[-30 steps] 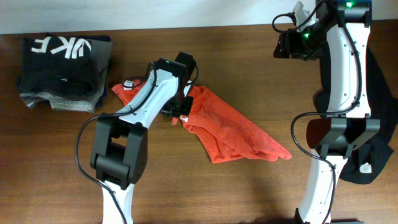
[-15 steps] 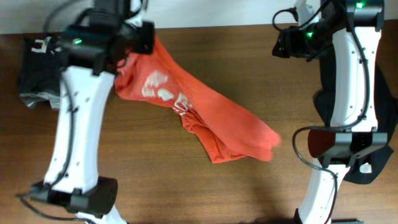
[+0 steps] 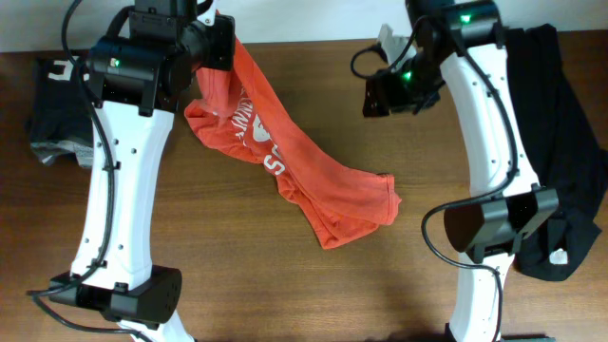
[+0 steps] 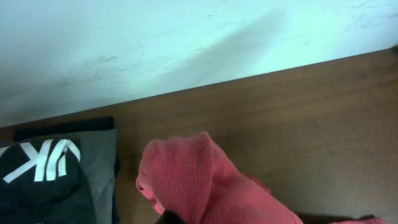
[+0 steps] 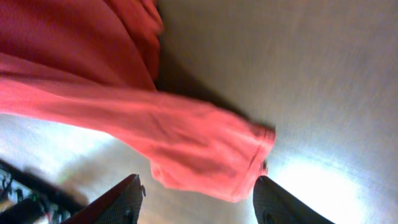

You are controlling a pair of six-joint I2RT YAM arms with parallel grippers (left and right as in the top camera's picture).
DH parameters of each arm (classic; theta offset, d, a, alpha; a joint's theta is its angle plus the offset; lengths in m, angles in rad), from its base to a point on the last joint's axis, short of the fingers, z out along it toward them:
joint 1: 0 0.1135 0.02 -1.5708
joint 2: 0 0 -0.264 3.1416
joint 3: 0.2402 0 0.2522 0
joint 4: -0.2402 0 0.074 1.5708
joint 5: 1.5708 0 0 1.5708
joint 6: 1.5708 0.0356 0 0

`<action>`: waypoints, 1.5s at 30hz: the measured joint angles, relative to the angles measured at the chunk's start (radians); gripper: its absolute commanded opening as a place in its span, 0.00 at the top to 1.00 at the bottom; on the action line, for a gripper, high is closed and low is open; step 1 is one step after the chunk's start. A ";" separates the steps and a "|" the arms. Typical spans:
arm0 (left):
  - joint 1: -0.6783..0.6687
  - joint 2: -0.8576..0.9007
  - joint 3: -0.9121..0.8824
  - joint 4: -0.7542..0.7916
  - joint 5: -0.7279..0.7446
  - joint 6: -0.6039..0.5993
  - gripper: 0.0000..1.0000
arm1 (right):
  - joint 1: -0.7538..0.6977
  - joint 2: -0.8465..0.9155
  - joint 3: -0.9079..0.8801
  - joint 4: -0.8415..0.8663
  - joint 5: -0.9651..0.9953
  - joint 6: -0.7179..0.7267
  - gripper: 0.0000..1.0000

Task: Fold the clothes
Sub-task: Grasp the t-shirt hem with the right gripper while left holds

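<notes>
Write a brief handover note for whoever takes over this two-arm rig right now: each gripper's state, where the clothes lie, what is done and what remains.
Left gripper: shut on one end of the orange-red T-shirt, held up at the back left of the table.
Right gripper: open, holding nothing, raised near the shirt's trailing end.
Clothes: the shirt's other end trails, bunched, to mid-table. The black garment lies unfolded at the right edge. A folded dark pile sits at the far left.
Done: the shirt is picked up, but no fold is made.
Left: spread and fold the shirt, then probably the black garment.

Overhead downward; both wrists near T-shirt (image 3: 313, 180)
</notes>
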 measured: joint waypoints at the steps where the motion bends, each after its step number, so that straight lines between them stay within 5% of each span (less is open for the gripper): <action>1: 0.000 0.000 0.000 0.000 -0.003 0.002 0.99 | -0.002 0.000 -0.035 0.001 0.001 0.004 0.38; 18: 0.000 0.030 0.000 -0.016 -0.013 0.015 0.99 | -0.087 0.000 -0.593 0.266 0.135 0.153 0.42; 39: 0.000 0.043 -0.002 -0.051 -0.018 0.018 0.99 | -0.059 -0.007 -0.855 0.597 0.106 0.236 0.49; 41: 0.000 0.043 -0.002 -0.052 -0.018 0.018 0.99 | -0.048 -0.015 -0.867 0.624 0.097 0.240 0.53; 45: 0.000 0.043 -0.002 -0.062 -0.018 0.018 0.99 | -0.031 -0.026 -0.890 0.659 0.085 0.253 0.82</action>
